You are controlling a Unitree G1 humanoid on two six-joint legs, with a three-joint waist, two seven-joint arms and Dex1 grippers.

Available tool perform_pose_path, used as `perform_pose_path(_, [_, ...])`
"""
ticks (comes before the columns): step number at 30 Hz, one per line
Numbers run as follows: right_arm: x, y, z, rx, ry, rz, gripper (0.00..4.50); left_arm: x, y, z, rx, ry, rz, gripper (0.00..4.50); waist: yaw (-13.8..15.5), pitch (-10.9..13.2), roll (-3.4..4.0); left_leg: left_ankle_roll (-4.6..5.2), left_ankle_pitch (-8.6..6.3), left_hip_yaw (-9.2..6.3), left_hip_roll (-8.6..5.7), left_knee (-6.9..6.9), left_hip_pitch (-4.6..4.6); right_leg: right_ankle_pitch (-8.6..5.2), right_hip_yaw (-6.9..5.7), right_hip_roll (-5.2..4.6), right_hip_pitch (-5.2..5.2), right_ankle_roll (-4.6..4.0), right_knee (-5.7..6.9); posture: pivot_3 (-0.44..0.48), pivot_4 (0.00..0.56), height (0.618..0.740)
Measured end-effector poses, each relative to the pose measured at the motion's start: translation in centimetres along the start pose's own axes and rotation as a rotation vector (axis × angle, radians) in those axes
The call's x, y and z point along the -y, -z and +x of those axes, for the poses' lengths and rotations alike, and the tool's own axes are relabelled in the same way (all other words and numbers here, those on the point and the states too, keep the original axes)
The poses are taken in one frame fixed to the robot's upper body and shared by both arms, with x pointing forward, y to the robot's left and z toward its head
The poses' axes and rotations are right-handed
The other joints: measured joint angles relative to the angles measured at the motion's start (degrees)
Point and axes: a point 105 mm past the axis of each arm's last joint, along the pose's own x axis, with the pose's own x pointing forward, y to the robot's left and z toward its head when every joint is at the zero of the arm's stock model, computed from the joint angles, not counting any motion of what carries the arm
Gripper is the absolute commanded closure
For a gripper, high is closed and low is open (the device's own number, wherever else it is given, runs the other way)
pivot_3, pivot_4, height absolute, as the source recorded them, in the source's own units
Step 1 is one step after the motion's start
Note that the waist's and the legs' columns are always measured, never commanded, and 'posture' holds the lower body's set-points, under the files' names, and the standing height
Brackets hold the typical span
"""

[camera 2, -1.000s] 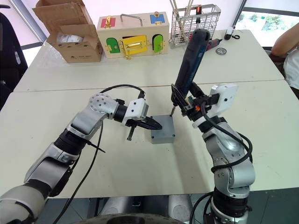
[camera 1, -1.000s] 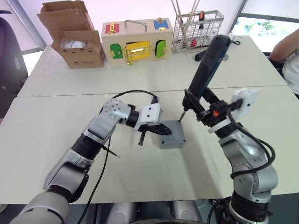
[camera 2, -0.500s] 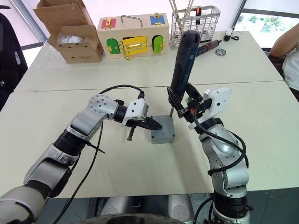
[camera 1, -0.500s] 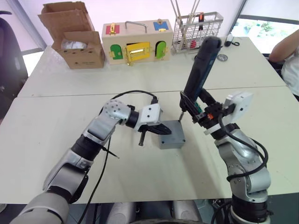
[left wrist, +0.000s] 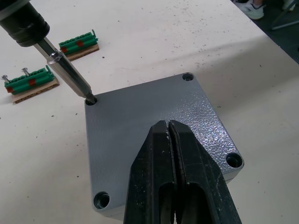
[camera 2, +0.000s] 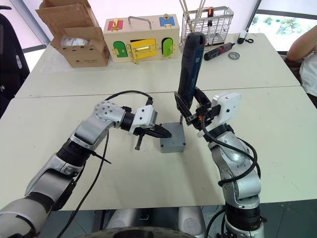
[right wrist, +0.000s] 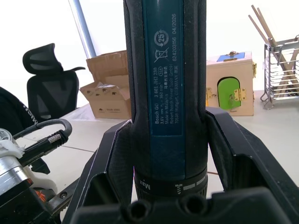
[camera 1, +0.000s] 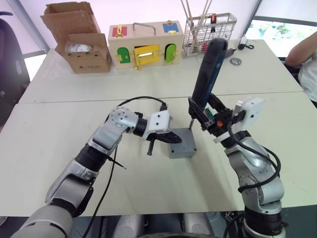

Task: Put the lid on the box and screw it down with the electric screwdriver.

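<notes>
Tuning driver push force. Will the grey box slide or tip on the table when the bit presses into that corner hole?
Tipping looks unlikely: the box is low and sits flat. Sliding seems possible, since the table looks smooth, but the shut left gripper presses on the lid. The electric screwdriver leans, so some sideways push is likely.

One small grey square plastic box (camera 2: 173, 139) sits on the white worktop (camera 2: 148, 173), with one flat grey textured lid (left wrist: 154, 121) on top showing four corner screw holes. One thick dark blue-black electric screwdriver (camera 2: 190, 64) stands over it. Two green terminal strips on brown card (left wrist: 78, 43) lie nearby. At the far side are one brown cardboard box (camera 2: 74, 37), one wooden box with coloured doors (camera 2: 141, 37), one wire basket (camera 2: 207, 22) and one smaller red-and-black screwdriver (camera 2: 218, 50). Two black pincers are counted, left pincer (left wrist: 174, 154) and right pincer (camera 2: 190, 113).
</notes>
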Motion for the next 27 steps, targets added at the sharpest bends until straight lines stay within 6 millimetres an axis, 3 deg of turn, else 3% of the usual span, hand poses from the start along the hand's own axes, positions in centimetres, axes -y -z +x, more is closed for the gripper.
perform_pose_path(9, [-0.2,0.5,-0.7,-0.011,-0.012,-0.059,2.54,0.0,0.0,0.0,-0.002,0.002,-0.009,4.5,0.27,-0.02,-0.04,0.01,-0.01,0.0,0.0,-0.01,0.08,0.0,0.0,0.01,0.1,0.0,-0.05,0.0,0.15,0.737])
perform_pose_path(17, [-0.7,1.7,-2.2,-0.063,-0.028,-0.086,2.54,0.5,0.9,-0.1,-0.029,0.012,-0.041,4.5,1.13,-0.72,-1.05,0.28,-0.19,-0.02,0.17,-0.24,1.25,-0.05,-0.02,0.15,1.4,0.03,-0.47,0.0,0.15,0.737])
perform_pose_path(20, [-0.8,2.2,-2.6,-0.084,-0.026,-0.081,2.54,0.6,1.3,-0.2,-0.056,0.02,-0.036,4.5,1.22,-1.18,-1.19,0.65,-0.44,-0.07,0.37,-0.35,1.73,-0.07,-0.04,0.38,1.93,0.05,-1.19,0.0,0.15,0.737])
perform_pose_path(27, [-1.2,2.6,-2.7,-0.097,-0.042,-0.067,2.54,1.0,1.5,0.1,-0.068,0.041,-0.036,4.5,1.25,-1.73,-1.35,0.65,-0.45,-0.05,0.41,-0.54,1.99,-0.07,0.01,0.38,2.04,0.05,-1.19,0.0,0.15,0.737])
